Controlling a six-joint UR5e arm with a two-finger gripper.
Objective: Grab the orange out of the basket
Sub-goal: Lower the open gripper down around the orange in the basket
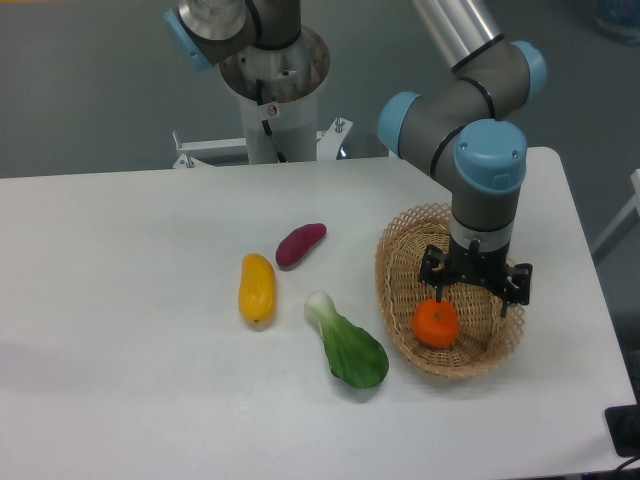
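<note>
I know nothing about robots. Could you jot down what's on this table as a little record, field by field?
Arm: one grey and blue robot arm reaching down over the basket
Gripper: above the basket, just behind the orange; whether it is open or shut is hard to tell
Orange: lying inside the basket, not lifted
Basket: tan wicker, on the right side of the white table
Yellow fruit: on the table, left of the basket
Purple vegetable: on the table beside the yellow fruit
Leafy green: on the table, close to the basket's left rim
</note>
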